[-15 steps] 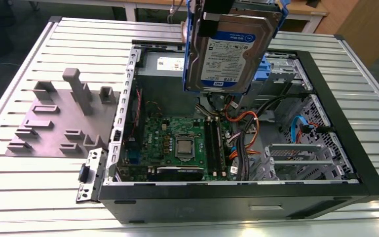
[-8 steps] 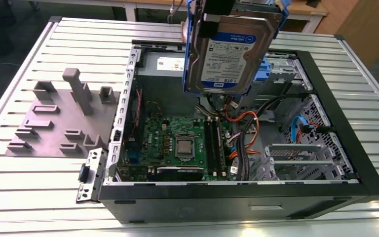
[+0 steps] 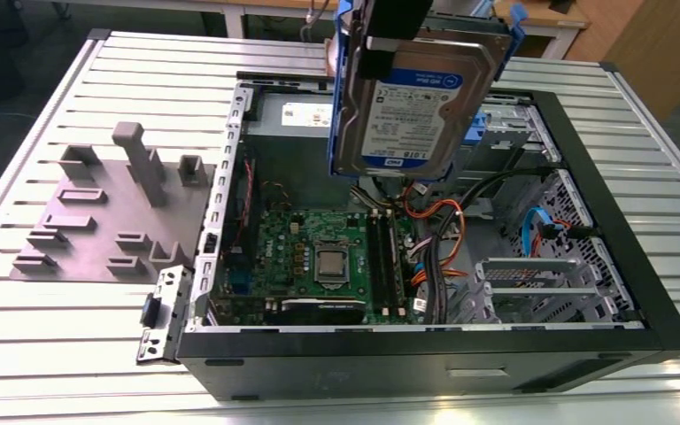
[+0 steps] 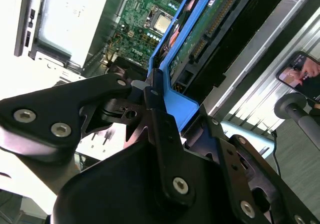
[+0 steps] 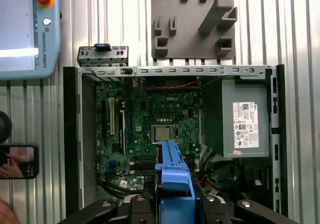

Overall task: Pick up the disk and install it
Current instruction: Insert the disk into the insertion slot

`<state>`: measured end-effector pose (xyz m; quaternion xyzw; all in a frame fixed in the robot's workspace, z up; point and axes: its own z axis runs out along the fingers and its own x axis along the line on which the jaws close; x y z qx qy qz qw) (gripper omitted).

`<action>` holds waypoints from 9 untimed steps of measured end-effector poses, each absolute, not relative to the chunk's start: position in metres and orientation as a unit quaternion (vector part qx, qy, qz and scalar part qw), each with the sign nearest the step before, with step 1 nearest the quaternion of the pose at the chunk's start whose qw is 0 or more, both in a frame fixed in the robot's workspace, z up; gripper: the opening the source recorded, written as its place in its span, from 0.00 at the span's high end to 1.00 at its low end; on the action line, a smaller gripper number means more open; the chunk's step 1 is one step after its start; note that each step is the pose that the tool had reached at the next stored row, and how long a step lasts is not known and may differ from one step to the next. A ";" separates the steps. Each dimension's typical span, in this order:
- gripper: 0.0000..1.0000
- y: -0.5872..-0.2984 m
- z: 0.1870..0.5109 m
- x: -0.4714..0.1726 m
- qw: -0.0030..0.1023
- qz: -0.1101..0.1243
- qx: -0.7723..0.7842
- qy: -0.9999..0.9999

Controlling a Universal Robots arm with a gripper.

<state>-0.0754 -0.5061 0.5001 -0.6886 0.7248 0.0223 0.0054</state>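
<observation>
The fingers (image 4: pixel 150 97) pinch the disk (image 3: pixel 417 97) by its blue rail. It hangs upright above the open computer case (image 3: pixel 623 292), clear of the cables (image 3: pixel 441 235).

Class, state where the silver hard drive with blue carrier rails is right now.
In the exterior view, the silver hard drive with blue carrier rails hangs upright in the gripper, above the open black computer case, over its green motherboard.
</observation>
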 end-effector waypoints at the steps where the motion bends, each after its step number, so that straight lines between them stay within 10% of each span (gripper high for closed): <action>1: 0.64 -0.509 0.500 -0.075 0.005 0.022 -0.689 0.725; 9: 0.64 -0.515 0.498 -0.071 0.004 0.020 -0.689 0.725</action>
